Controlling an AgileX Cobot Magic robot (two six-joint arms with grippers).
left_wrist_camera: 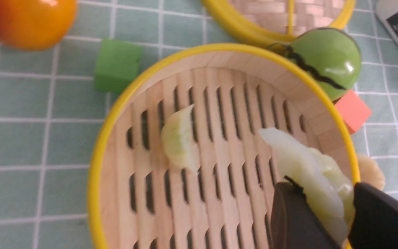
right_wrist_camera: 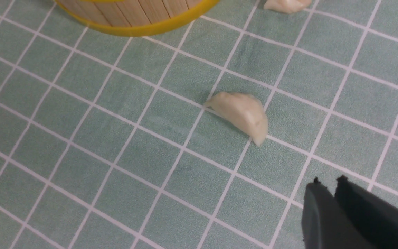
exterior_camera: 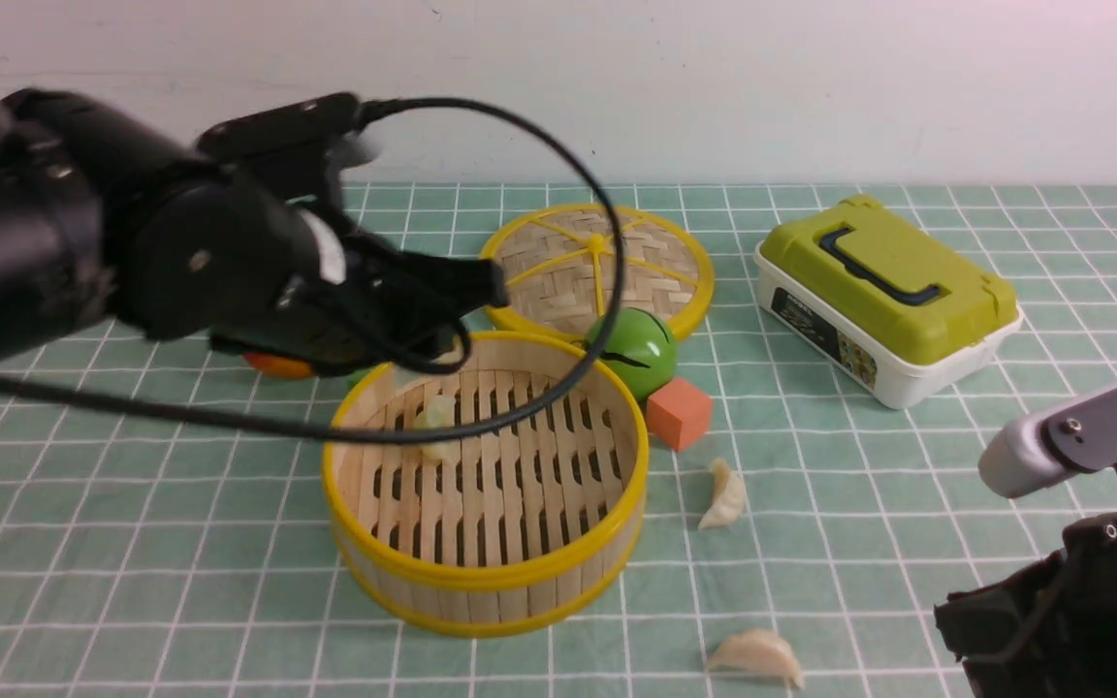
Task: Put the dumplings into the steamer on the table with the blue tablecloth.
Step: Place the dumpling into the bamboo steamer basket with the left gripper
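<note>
The steamer (exterior_camera: 486,572) stands mid-table on the blue tablecloth (exterior_camera: 132,543). One pale yellow-green dumpling (exterior_camera: 437,424) lies on its slatted floor, also in the left wrist view (left_wrist_camera: 180,140). My left gripper (left_wrist_camera: 323,189) is shut on the second yellow-green dumpling (left_wrist_camera: 306,169) and holds it above the steamer's floor, near the rim (left_wrist_camera: 97,162). Two cream dumplings lie on the cloth right of the steamer, one nearer it (exterior_camera: 725,494) and one at the front (exterior_camera: 757,654). My right gripper (right_wrist_camera: 327,181) is shut and empty, a little short of the front dumpling (right_wrist_camera: 240,114).
The flat woven lid (exterior_camera: 597,262) lies behind the steamer. A green ball (exterior_camera: 634,351) and an orange cube (exterior_camera: 680,412) sit at its far right rim. A green-lidded box (exterior_camera: 888,296) stands at the right. An orange fruit (left_wrist_camera: 26,20) and a green cube (left_wrist_camera: 117,64) sit left of the steamer.
</note>
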